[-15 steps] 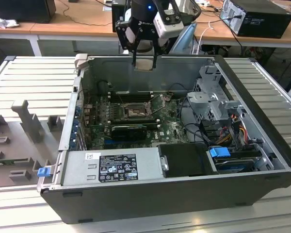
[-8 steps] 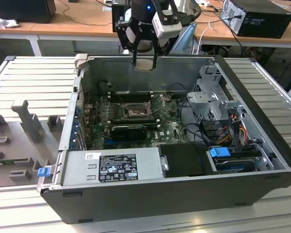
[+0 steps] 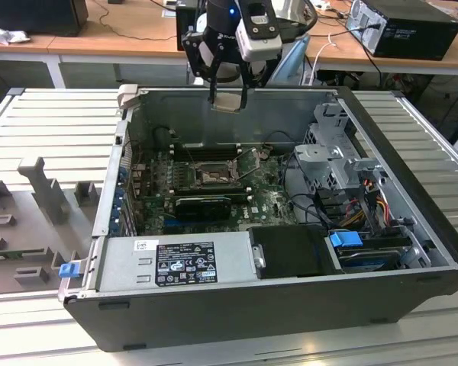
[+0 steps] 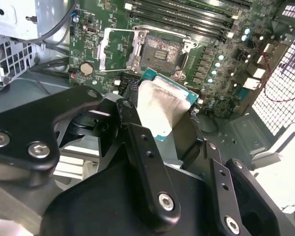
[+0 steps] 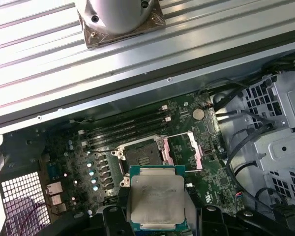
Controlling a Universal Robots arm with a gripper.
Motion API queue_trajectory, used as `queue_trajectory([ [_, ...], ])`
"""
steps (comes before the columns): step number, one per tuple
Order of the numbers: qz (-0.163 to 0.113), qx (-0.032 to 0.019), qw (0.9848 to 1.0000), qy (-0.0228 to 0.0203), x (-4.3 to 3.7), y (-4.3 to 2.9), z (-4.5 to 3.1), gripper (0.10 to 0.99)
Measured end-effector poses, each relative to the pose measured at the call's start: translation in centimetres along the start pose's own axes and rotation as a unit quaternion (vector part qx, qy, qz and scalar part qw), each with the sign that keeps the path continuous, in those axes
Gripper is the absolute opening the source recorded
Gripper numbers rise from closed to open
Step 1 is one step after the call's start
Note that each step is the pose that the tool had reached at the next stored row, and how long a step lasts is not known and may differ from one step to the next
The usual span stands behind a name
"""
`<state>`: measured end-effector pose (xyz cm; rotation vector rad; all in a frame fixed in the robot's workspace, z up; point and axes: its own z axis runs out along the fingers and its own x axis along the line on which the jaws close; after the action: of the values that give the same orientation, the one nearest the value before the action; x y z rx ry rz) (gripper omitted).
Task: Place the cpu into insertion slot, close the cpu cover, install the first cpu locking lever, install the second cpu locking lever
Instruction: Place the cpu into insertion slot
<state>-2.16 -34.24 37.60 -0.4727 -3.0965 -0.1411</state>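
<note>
**Q:** Now, what does the tool point(image 3: 228, 97) carry?

**A:** It is clenched on the chip point(image 4: 164, 110), gripping two opposite edges. The chip lies flat, grey metal top upward, and hangs over the open computer case point(image 3: 214, 305) near its far wall.

**Q:** Which way does the socket point(image 3: 212, 177) lie from the chip?

**A:** Downward and a little toward the near side in the exterior view, on the green board point(image 3: 267, 202) at the case floor. The two are well apart, with nothing between them. In both wrist views the chip's edges are turned somewhat from the socket's.

**Q:** What does the socket hold?

**A:** Nothing: its dark centre is bare. The cover point(image 4: 115, 49) is swung open and rests just beside it.
</note>
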Motion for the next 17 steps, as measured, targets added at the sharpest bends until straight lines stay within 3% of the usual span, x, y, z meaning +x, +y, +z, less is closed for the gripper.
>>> queue_trajectory([
  [7, 0.026, -0.0005, 0.9997, -0.0023, 0.0, 0.0, 0.0, 0.525],
  [17, 0.074, -0.0014, 0.9972, -0.0066, 0.0, 0.0, 0.0, 0.525],
])
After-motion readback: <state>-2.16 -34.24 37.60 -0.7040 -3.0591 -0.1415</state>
